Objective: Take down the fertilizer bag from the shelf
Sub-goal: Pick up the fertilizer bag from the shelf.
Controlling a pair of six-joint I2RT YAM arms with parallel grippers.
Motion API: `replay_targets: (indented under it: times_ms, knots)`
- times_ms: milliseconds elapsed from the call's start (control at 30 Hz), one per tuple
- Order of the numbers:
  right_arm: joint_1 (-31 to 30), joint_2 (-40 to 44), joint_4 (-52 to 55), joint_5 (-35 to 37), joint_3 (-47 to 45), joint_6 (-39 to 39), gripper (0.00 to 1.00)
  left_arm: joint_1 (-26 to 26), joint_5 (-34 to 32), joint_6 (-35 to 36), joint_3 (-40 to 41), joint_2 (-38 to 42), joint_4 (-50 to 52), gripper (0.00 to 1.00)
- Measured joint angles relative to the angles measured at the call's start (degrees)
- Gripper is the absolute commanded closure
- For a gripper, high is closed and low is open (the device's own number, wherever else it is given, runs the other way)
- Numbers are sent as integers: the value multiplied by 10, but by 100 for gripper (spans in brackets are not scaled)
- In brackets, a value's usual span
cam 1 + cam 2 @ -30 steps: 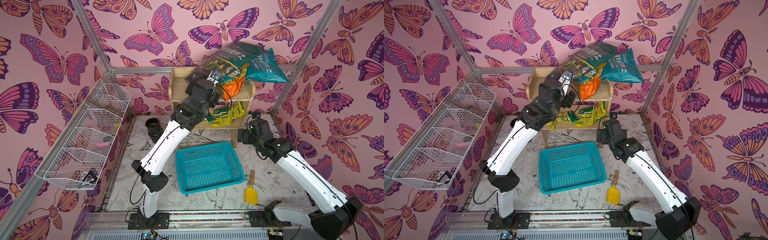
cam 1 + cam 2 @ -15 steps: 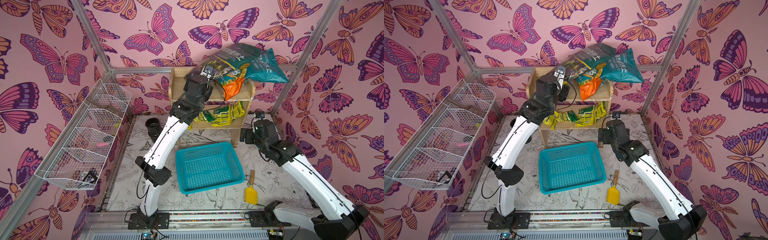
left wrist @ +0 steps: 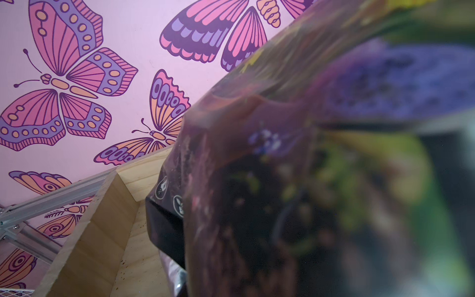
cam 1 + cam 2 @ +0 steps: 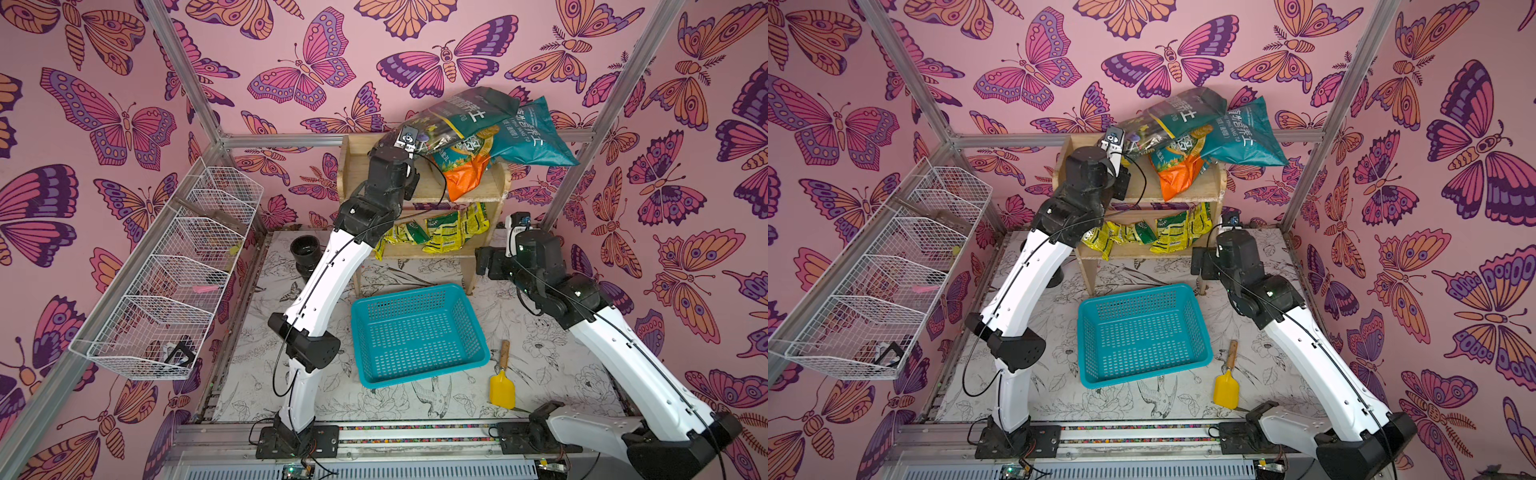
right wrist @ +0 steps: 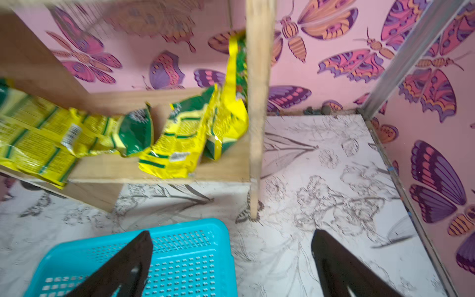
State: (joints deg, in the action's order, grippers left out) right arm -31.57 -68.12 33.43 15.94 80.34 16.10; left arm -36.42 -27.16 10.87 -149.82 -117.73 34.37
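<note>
In both top views your left fingers (image 4: pixel 412 174) (image 4: pixel 1123 180) are up at the top tier of the shelf (image 4: pixel 497 183) (image 4: pixel 1219 187). They are right against the lower corner of the fertilizer bag (image 4: pixel 465 118) (image 4: pixel 1183 110), the dark one that rises just beyond and above them. A teal bag (image 4: pixel 536 135) leans further off to that bag's far side. Your right fingers hang low beside the shelf's leg, above the desk (image 4: pixel 540 332), with the blue basket (image 4: pixel 405 291) just to their inner side and a yellow scoop (image 4: pixel 502 388) well behind them. In the left wrist view the fertilizer bag (image 3: pixel 282 154) fills the right side of the frame, blurred and very close. The fingers do not show, so you cannot tell whether they pinch it. In the right wrist view your right fingers (image 5: pixel 123 264) are spread wide and empty. The basket's rim (image 5: pixel 192 226) is under one of them and yellow packets (image 5: pixel 180 138) lie ahead on the lower tier.
</note>
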Motion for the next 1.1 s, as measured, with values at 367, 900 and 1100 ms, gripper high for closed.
replay_targets:
  times_ms: [367, 900, 1100]
  knots:
    - [-53, -90, -82, -111, 203, 22, 1, -11, -9, -10, 75, 52, -14, 100]
    - [-87, -167, -188, -163, 297, 82, 3, -51, -56, -41, 266, 198, -44, 100]
    - [-87, -198, -218, -148, 330, 104, 4, -59, -59, -51, 330, 233, -88, 100]
